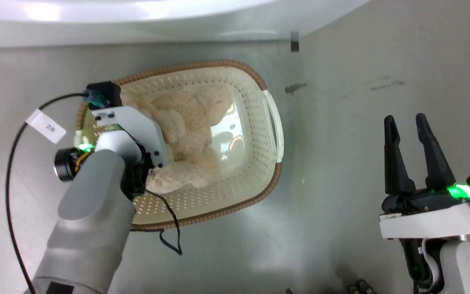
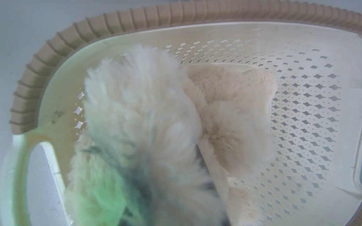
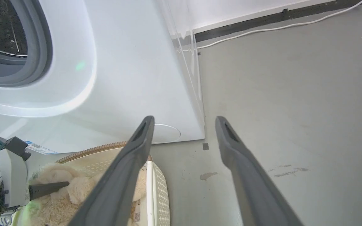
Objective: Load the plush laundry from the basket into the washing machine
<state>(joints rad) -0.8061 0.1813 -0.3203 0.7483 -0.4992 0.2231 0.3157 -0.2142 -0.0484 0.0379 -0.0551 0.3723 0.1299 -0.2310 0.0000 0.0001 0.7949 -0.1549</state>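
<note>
The cream basket (image 1: pixel 235 67) with its brown rim stands on the floor below the white washing machine (image 1: pixel 137 24). The beige plush laundry (image 1: pixel 190 122) lies inside it. My left gripper (image 2: pixel 174 169) reaches into the basket's left half, its white wrist (image 1: pixel 129 134) covering the fingers. Fur (image 2: pixel 137 119) bunches tight around them, dark streaks close together. One left finger (image 3: pixel 47 187) lies across the plush (image 3: pixel 58 204). My right gripper (image 1: pixel 405 118) hovers open over bare floor, right of the basket. Between its fingers (image 3: pixel 184 118) I see the washer's front (image 3: pixel 130 78) and the grey floor.
A black cable (image 1: pixel 10 171) with a white tag (image 1: pixel 46 126) loops left of the basket, and another strand trails over its near rim (image 1: pixel 174 232). A white cord (image 3: pixel 262 29) runs along the far wall. Grey floor spreads to the right.
</note>
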